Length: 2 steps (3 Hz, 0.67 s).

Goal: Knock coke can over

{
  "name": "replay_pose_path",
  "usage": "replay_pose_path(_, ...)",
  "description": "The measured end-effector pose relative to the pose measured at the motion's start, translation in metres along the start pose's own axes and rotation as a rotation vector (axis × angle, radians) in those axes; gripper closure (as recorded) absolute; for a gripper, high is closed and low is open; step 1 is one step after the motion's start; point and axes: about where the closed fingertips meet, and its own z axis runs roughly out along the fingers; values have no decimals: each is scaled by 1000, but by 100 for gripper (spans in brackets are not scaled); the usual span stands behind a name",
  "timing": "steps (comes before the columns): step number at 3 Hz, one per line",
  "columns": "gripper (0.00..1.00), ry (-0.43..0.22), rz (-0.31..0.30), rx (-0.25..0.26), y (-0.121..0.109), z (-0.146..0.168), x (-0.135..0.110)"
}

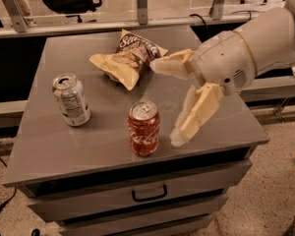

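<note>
**ENTRY: COKE CAN UPRIGHT, OPEN GRIPPER JUST BESIDE IT**

**Coke can** (144, 128). It is being shown standing upright near the front edge of the grey table (49, 146). Its long axis is vertical, with the silver top and pull-tab facing up. Nothing is touching it.

**Gripper** (165, 102). It is being held over the table on the right of the camera view, just beside the coke can and apart from it. The two cream fingers (201, 107) are being held spread wide. One is pointing toward the chip bag (125, 58). The other is slanting down toward the tabletop next to the coke can. Nothing is being gripped. Whether the lower tip is touching the table cannot be told.

**Governing relation.** The coke can is lying to the camera's left of the lower fingertip, across a short gap. It is judged that a sideways push in that direction, landing high on the can wall, is being called for, since the can is tall on a narrow base. Only one arm is being fielded, so no choice of arm arises.

**Bystanders.** The silver can (71, 100) is standing upright well apart, further to the camera's left. The chip bag is lying toward the rear. Neither is sitting between finger and coke can.
</note>
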Motion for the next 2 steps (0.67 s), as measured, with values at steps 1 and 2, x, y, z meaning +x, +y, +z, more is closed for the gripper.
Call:
replay_pose_path(1, 0, -136, -11, -88, 8, 40, -25)
replay_pose_path(2, 0, -209, 12, -108, 6, 63, -26)
